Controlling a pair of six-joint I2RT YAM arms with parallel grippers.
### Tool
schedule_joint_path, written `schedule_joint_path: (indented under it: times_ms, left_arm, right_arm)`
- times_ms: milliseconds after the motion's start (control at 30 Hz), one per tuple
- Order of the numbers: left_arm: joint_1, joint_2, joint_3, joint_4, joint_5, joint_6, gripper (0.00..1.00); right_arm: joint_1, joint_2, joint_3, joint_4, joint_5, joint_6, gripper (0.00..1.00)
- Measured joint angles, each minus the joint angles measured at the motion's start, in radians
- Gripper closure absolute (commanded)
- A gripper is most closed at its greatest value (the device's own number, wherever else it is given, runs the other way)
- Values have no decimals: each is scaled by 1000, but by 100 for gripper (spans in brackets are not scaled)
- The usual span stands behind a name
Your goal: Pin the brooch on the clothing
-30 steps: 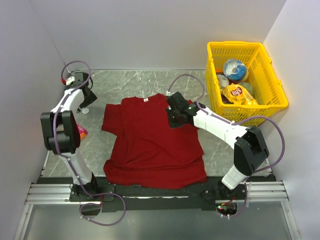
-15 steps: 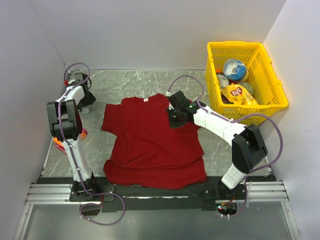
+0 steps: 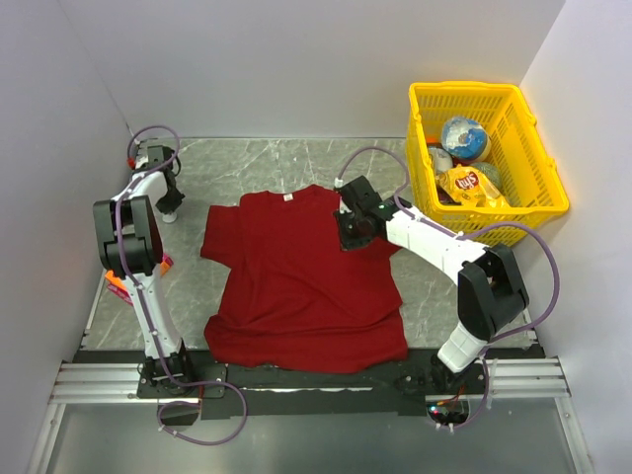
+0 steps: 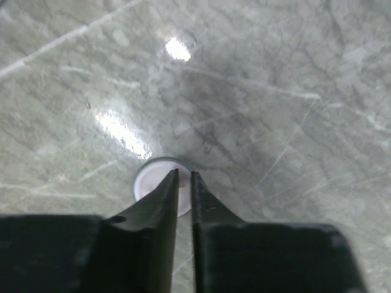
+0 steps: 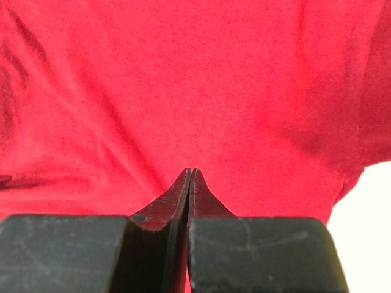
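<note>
The brooch (image 4: 146, 180), a small round whitish disc, lies flat on the grey marble table at the far left. My left gripper (image 4: 184, 172) stands right over it, its black fingers drawn together to a thin slit across the disc's middle. From above, the left gripper (image 3: 166, 203) points down beside the shirt's left sleeve. The clothing (image 3: 296, 286), a dark-red T-shirt with a white neck label (image 3: 288, 197), lies spread in the middle. My right gripper (image 3: 351, 229) is shut, its tips raised over the shirt (image 5: 214, 91) near the right shoulder. Whether it pinches cloth cannot be made out.
A yellow basket (image 3: 538, 212) with snack packets stands at the far right. An orange-and-pink packet (image 3: 163, 263) lies behind the left arm's elbow. White walls close in on the left, back and right of the table (image 3: 257, 163).
My left gripper's fingers have closed in from wide open to a thin slit over the disc. The right gripper has shifted slightly to the right over the shirt.
</note>
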Motion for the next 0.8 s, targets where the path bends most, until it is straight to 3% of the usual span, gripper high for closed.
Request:
schedule_joint_path:
  times_ms: [67, 533, 700, 800]
  left_arm:
    - [0, 0, -4, 19, 2, 1, 99]
    - [-39, -77, -126, 90, 24, 13, 99]
    - [-124, -150, -203, 73, 55, 28, 99]
    - [-175, -214, -247, 65, 72, 29, 99]
  right_arm:
    - [0, 3, 0, 0, -7, -3, 99]
    - [-1, 16, 0, 5, -53, -18, 94]
    - [-1, 4, 0, 31, -92, -34, 76]
    - [-1, -12, 0, 42, -122, -43, 70]
